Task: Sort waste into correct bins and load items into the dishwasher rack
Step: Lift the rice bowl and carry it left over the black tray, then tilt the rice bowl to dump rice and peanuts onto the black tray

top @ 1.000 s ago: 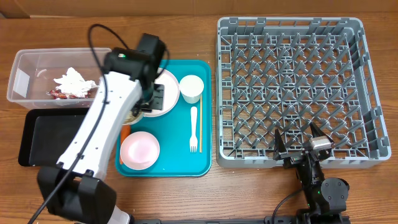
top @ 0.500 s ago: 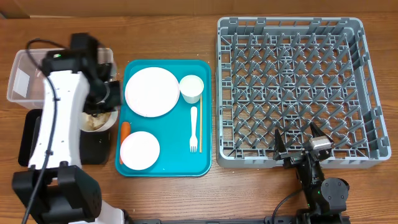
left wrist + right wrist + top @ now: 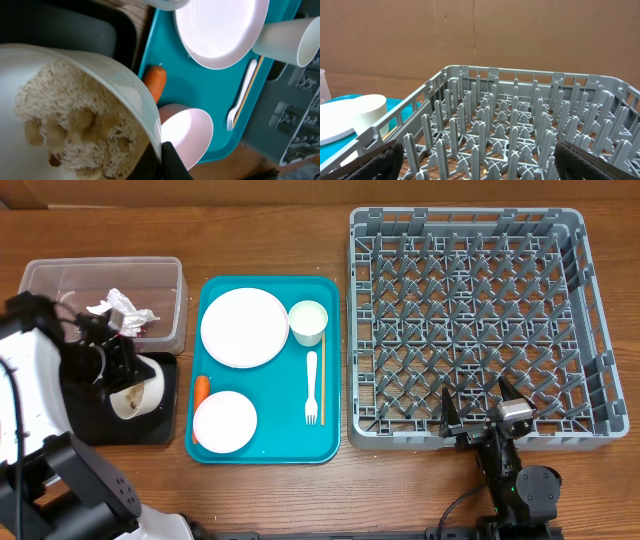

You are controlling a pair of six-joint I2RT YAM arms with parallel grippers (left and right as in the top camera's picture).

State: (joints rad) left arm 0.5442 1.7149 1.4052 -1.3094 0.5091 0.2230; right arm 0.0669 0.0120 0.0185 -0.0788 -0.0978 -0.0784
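Note:
My left gripper [image 3: 127, 375] is shut on the rim of the small white bowl [image 3: 137, 387], which hangs tilted over the black tray [image 3: 165, 415]. White rice and beige scraps [image 3: 65, 115] sit inside the bowl [image 3: 117, 87]; the fingertips [image 3: 172, 162] pinch its wall. The clear tub [image 3: 60, 275] holds a crumpled napkin [image 3: 120, 305]. A carrot [image 3: 201, 389], large white plate [image 3: 244, 327], pink bowl [image 3: 224, 421], cup [image 3: 308, 321], fork [image 3: 311, 385] and chopstick [image 3: 322, 390] lie on the teal tray. My right gripper [image 3: 484, 408] stands open at the front edge of the grey rack [image 3: 467, 320], nothing between its fingers.
The teal tray [image 3: 270, 450] lies between the bins and the rack. My left arm covers much of the black tray. The rack's upright pegs [image 3: 510, 130] fill the right wrist view, and brown cardboard rises behind the table.
My left arm has carried the bowl leftward off the teal tray to above the black tray, uncovering the large white plate. The right arm has not moved.

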